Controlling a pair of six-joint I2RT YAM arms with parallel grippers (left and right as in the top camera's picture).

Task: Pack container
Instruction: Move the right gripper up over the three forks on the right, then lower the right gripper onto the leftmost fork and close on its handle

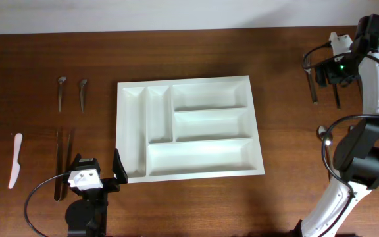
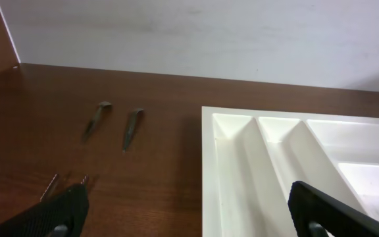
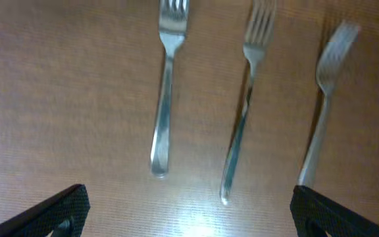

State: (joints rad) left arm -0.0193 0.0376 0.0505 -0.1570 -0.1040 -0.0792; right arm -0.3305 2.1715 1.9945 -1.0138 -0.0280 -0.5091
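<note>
Right pincer: released, empty, over three forks well right of tray, shafts parallel to its narrow slots. Left pincer: released, empty, at tray's near-left corner. Tray: empty, on table, between both pincers.

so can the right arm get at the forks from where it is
Probably yes: the right gripper hangs open right above the three forks, which lie apart on the table with nothing in between.

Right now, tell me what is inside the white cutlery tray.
Nothing. All five compartments of the tray show bare white floor from overhead. The left gripper's finger lies over the near-left corner of the leftmost compartment, so a little of the inside is hidden; the tabletop directly beneath the tray is too.
</note>
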